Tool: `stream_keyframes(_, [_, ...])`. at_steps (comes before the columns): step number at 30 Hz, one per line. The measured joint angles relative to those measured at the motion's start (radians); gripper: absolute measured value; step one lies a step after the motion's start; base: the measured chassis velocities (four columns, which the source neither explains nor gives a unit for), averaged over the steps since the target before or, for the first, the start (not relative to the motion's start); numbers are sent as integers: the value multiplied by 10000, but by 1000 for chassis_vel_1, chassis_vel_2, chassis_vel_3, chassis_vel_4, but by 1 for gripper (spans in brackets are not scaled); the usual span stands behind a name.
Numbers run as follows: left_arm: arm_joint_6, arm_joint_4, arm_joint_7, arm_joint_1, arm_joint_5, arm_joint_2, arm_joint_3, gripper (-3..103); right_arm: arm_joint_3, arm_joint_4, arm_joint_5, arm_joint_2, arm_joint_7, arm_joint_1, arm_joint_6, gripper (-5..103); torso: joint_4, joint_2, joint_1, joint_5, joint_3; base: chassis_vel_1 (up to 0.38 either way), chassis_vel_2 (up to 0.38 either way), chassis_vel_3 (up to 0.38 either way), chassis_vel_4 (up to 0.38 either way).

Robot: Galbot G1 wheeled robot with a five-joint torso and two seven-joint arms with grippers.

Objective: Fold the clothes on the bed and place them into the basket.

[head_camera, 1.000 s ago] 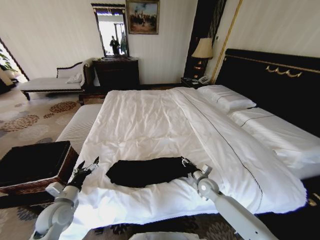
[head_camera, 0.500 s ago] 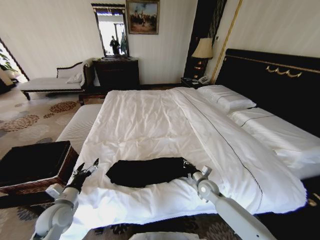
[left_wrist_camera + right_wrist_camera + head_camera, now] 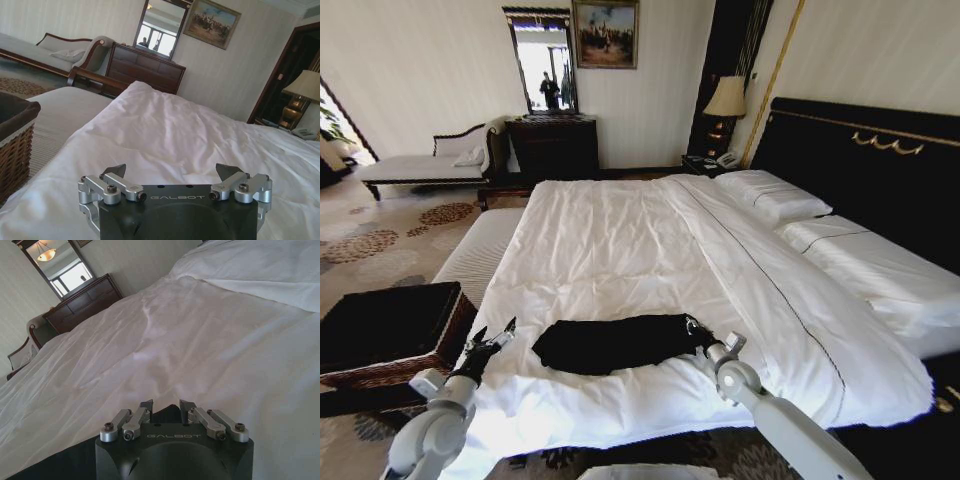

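Bedroom scene: bed [image 3: 620, 240] with white duvet fills most of the head view, two white pillows [image 3: 775, 197] up against the tall black gold-trimmed headboard [image 3: 870, 160]. Far wall has a dark wood dresser [image 3: 552, 145] with a mirror [image 3: 542, 62] above it, framed painting [image 3: 606, 32] beside the mirror, unlit table lamp [image 3: 726, 100] on the nightstand by the headboard. Cream chaise longue [image 3: 425, 165] at far left on patterned carpet [image 3: 365, 245]; cream striped bench [image 3: 480, 255] runs along the bed's left side. Basket [image 3: 390, 335], dark brown wicker with black interior, sits on the near end of the bench, by the bed's near-left corner; no clothing visible inside. Its woven wall also shows at the edge of the left wrist view. Black T-shirt [image 3: 610, 343] lies on the duvet near the foot edge, bunched into a wide flat band, lettering not readable. Right gripper [image 3: 693, 327] is at the shirt's right end, low on the fabric; right wrist view shows fingers nearly together over black cloth, can't tell if they actually pinch it. Left gripper [image 3: 492, 338] hangs over the bed's near-left edge, between basket and shirt, clear of the shirt, fingers spread wide and holding nothing.
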State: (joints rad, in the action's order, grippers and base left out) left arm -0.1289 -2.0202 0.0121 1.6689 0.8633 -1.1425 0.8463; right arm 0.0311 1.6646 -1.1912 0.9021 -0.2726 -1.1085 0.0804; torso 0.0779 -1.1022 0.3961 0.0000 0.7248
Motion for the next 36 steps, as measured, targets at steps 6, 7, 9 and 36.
stream_keyframes(6, [0, -40, -1, 36, -33, -36, -3, 100, -79, -14, 11, 39, 57, 0, 1, 51, 0, 0, 0, 0, 0, 0, 0, 0, 0])
stream_keyframes(7, [0, -44, -1, 45, -38, -44, -3, 100, -97, -32, 22, 49, 61, 1, 1, 51, 0, 0, 0, 0, 0, 0, 0, 0, 0])
stream_keyframes(9, [0, -45, -1, 58, -45, -63, -7, 100, -123, -48, 58, 53, 64, 1, 1, 59, 0, 0, 0, 0, 0, 0, 0, 0, 0])
stream_keyframes(36, [109, 73, -10, 142, -329, -175, -216, 100, -24, -332, 130, 161, 138, 360, 343, 0, 0, 0, 0, 0, 0, 0, 0, 0, 0])
